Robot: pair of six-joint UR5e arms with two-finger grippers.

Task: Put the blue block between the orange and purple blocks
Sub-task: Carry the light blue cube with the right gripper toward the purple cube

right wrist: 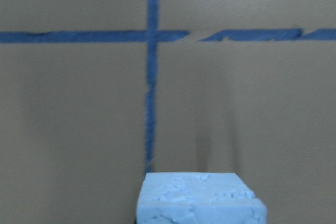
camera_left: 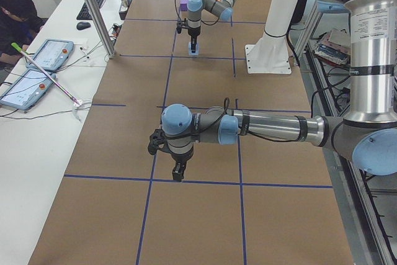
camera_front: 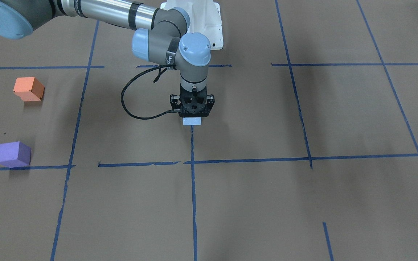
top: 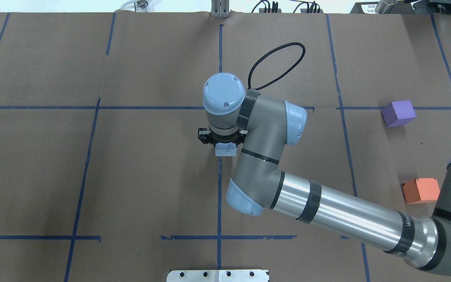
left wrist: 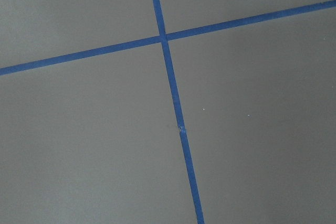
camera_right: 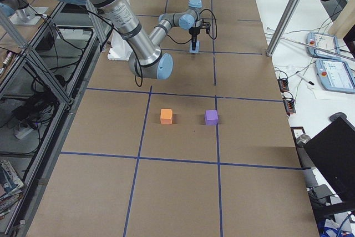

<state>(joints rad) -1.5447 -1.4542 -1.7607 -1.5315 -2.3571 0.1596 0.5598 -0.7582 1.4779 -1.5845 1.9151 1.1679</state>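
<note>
The pale blue block sits in my right gripper, which points straight down at the table's middle and is shut on it. The block is at or just above the paper; I cannot tell if it touches. It fills the bottom of the right wrist view. The orange block and the purple block stand apart from each other far off on my right side, with a gap between them. My left gripper shows only in the exterior left view, well above the table; I cannot tell if it is open.
Brown paper with a grid of blue tape lines covers the table. The right arm's forearm stretches well above the table. The left wrist view shows only a tape crossing.
</note>
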